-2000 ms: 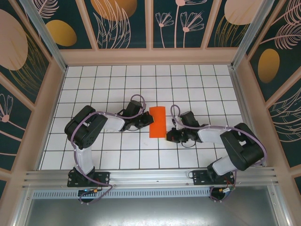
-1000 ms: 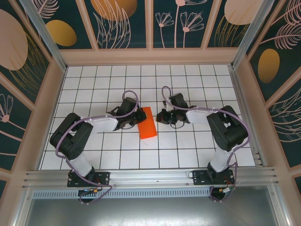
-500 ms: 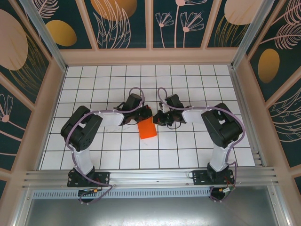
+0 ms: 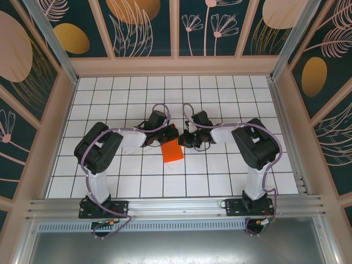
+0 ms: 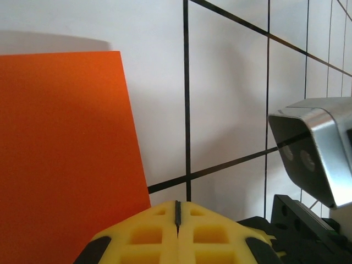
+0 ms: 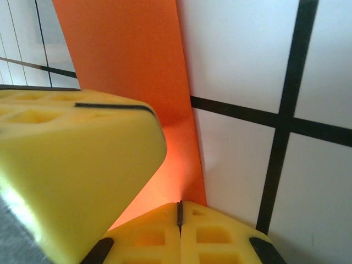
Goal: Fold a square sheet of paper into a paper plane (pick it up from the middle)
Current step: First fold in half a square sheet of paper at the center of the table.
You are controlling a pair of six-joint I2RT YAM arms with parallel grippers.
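Observation:
The square sheet of paper (image 4: 172, 150) is bright orange-red and lies folded to a small slab on the white tiles, just in front of both grippers. My left gripper (image 4: 168, 134) is shut, its yellow fingertips (image 5: 159, 220) over the paper's (image 5: 66, 154) right edge. My right gripper (image 4: 185, 138) is also shut, with its tip at the paper's (image 6: 132, 66) right edge. I see no paper between either pair of jaws. The left gripper's yellow finger (image 6: 71, 165) sits on the paper close beside the right gripper (image 6: 179, 207). No paper plane shape shows.
White grid-tiled floor (image 4: 220, 99) enclosed by patterned walls (image 4: 143, 27). The right arm's camera housing (image 5: 313, 154) stands close to the left gripper. The arm bases sit on a metal rail (image 4: 176, 208) at the near edge.
The paper went from a long upright strip to a tilted one. The right gripper swung left to meet the left gripper at the paper's far end. In the last half second little moved.

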